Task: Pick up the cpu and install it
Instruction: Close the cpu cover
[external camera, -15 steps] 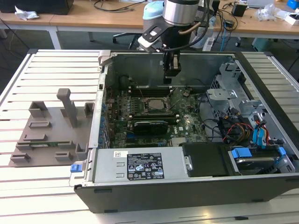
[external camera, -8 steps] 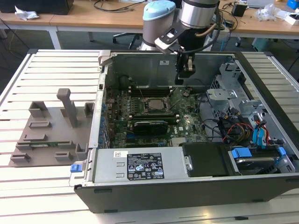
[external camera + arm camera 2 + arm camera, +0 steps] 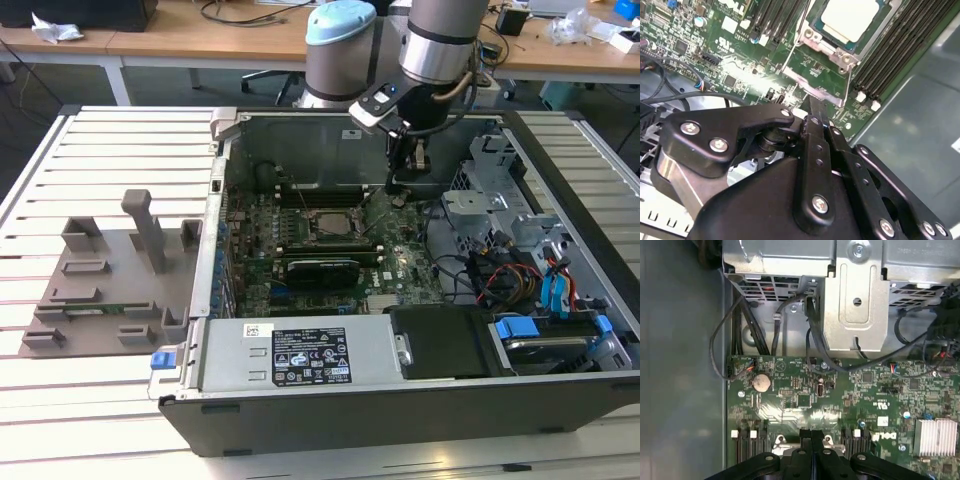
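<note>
Open steel computer case [image 3: 400, 405] lying on a white slatted table [image 3: 130, 140]. Inside it is a glossy green motherboard [image 3: 300, 285]. The cpu [image 3: 850, 17], a flat square with a pale, matte silver top, sits in the metal-framed socket [image 3: 812, 40], flanked by long black memory slots [image 3: 890, 55]. The black, bolted gripper [image 3: 811, 107] hangs over the board just to the exterior view's right of the socket, clear of the cpu. Its two fingers are pressed together with nothing between them. The first wrist view shows a round coin cell [image 3: 761, 382], a finned aluminium heat sink [image 3: 933, 436] and a folded sheet-metal drive cage [image 3: 856, 305] with cables below. A grey plastic fixture plate [image 3: 110, 295] with upright posts lies beside the case.
</note>
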Robot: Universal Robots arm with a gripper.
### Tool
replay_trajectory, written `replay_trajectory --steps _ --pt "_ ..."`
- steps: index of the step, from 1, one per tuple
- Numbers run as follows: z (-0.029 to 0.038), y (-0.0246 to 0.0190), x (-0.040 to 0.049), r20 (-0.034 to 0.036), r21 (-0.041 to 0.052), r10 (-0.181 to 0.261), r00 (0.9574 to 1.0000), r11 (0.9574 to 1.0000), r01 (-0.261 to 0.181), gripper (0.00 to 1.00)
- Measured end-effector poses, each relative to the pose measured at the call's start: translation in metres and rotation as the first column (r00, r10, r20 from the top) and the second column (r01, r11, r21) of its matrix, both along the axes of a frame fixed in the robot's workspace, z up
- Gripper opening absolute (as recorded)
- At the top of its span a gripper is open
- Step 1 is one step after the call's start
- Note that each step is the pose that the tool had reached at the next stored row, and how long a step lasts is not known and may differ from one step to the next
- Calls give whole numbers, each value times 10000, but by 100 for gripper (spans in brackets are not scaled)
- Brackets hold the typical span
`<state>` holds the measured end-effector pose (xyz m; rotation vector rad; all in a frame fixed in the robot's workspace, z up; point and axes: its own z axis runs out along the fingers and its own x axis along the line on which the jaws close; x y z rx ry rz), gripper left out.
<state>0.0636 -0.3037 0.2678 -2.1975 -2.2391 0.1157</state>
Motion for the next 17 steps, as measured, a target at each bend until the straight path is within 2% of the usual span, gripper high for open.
replay_trajectory --steps 3,5,11,17 --pt "-59 0 36 -11 1 12 10000 10000 -12 11" --pt "-132 0 34 -28 2 46 10000 10000 -46 11" --pt "-147 0 2 -29 1 75 10000 10000 -75 11" --pt "-148 0 -101 -29 1 75 10000 10000 -75 11"
